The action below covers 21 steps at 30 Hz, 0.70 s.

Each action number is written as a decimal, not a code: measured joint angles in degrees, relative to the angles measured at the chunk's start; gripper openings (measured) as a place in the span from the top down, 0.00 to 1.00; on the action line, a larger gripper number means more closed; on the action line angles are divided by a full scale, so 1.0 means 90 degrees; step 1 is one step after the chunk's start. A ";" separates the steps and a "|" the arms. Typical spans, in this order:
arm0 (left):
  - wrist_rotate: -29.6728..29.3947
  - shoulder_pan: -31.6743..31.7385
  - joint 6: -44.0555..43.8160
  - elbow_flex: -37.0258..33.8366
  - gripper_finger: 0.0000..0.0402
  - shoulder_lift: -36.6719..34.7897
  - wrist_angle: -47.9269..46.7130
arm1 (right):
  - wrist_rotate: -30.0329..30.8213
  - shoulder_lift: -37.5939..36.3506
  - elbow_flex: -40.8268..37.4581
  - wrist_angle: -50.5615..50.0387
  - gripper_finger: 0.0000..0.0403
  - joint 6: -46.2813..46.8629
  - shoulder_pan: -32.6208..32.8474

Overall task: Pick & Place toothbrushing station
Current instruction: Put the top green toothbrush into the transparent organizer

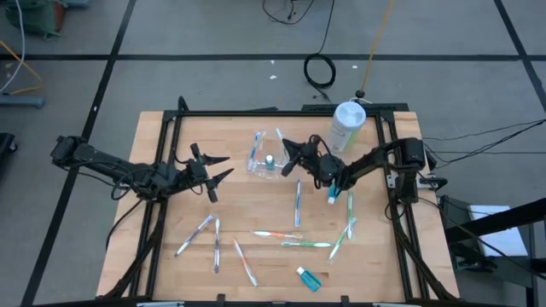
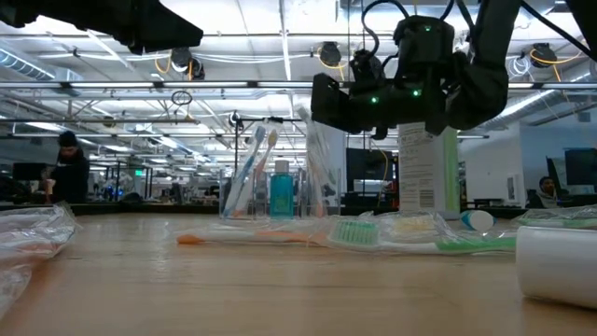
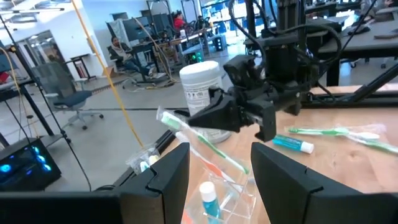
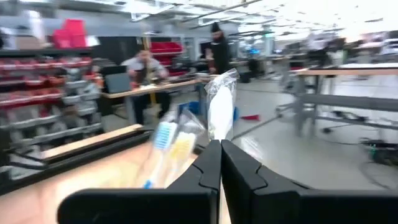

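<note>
The toothbrushing station [image 1: 264, 160] is a clear plastic holder standing on its base on the wooden table, far of centre. It holds upright toothbrushes and a small blue tube [image 2: 280, 189]. It also shows in the left wrist view [image 3: 217, 194]. My right gripper [image 1: 287, 153] is at the holder's right side, shut on a wrapped toothbrush [image 4: 221, 102] that leans out of the holder. My left gripper [image 1: 229, 167] is open and empty, left of the holder and pointing toward it. My right gripper pinches the wrapped toothbrush between its fingertips [image 4: 211, 155], a little below the brush's head [image 3: 165, 117]. The fingers come level from the table's right. The brush slants, with its lower end down in the holder [image 3: 239, 168]. The fingertips hide the exact place of contact.
A tall white-and-green canister [image 1: 347, 124] stands at the far right, behind my right arm. Several toothbrushes [image 1: 277, 234] lie loose on the near half of the table, along with two toothpaste tubes [image 1: 309, 278]. A crumpled clear bag [image 2: 28, 238] lies near the low camera. People sit in the room beyond.
</note>
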 joint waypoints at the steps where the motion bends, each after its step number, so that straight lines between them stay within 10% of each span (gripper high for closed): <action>1: 0.0000 0.0000 0.0058 0.0000 0.56 0.0000 -0.0006 | 0.0153 0.0000 0.0000 -0.0005 1.00 -0.0062 0.0059; 21: -0.0002 0.0000 0.0065 0.0000 0.56 0.0000 -0.0042 | 0.1614 0.0002 -0.0005 -0.0879 1.00 -0.0131 0.0946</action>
